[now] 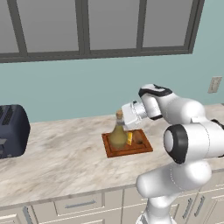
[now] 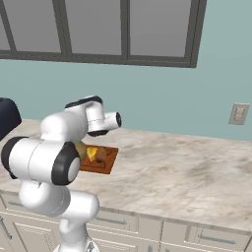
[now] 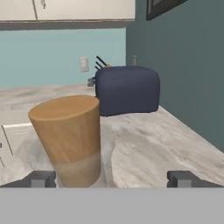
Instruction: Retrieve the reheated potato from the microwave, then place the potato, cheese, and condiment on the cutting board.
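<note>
Olive-tan condiment (image 1: 117, 134) upright on cutting board (image 1: 111, 150), cork stopper (image 3: 70, 133), beside cheese (image 1: 129, 138)

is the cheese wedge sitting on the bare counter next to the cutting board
No. In the right base view the cheese lies on the cutting board, beside the potato.

The olive-tan condiment (image 1: 118, 135) stands upright on the reddish cutting board (image 1: 114, 151), with the yellow cheese (image 1: 129, 138) and brown potato (image 1: 138, 138) beside it.
</note>
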